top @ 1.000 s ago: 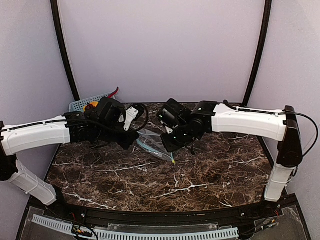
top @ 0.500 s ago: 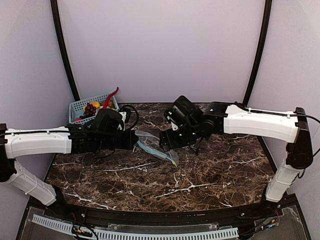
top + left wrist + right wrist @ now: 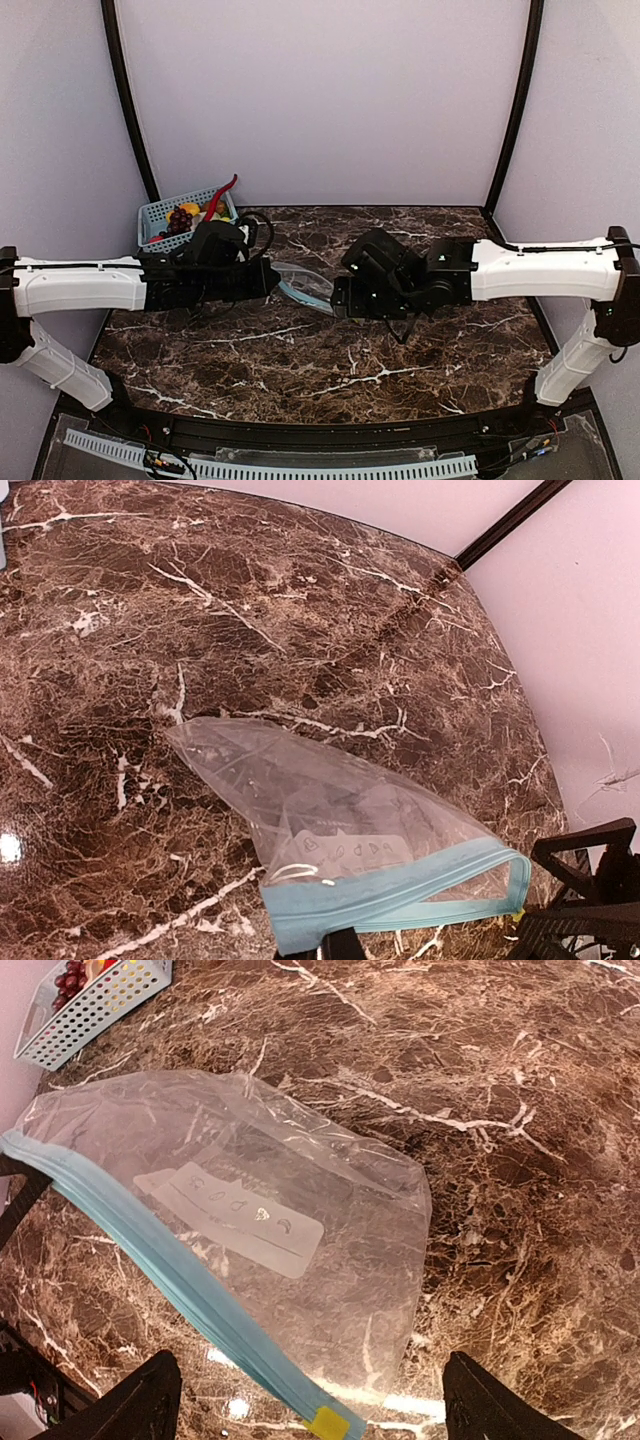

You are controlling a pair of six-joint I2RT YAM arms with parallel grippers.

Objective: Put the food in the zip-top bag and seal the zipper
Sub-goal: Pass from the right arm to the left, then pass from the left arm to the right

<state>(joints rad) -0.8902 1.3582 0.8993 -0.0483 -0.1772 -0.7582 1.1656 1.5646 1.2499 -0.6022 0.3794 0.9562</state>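
Observation:
The clear zip-top bag (image 3: 300,284) hangs low over the marble between my two grippers. Its zipper (image 3: 400,902) is a teal strip that parts into a narrow loop at the right end. My left gripper (image 3: 340,943) is shut on the left end of that strip. In the right wrist view the zipper (image 3: 150,1250) runs diagonally to a yellow tab (image 3: 333,1423). My right gripper (image 3: 315,1405) is open, and its fingers (image 3: 150,1400) straddle the bag's corner without touching it. The food, with a purple grape bunch (image 3: 180,219) among it, lies in the basket.
A blue mesh basket (image 3: 163,209) stands at the back left corner, with a red curved piece (image 3: 222,194) sticking out of it. Its rim also shows as the basket (image 3: 110,1000) in the right wrist view. Black frame posts (image 3: 128,100) rise at both back corners.
My right gripper has opened, let go of the bag and dropped toward the near side. The left arm has lowered, uncovering the basket. The bag now hangs from the left gripper alone.

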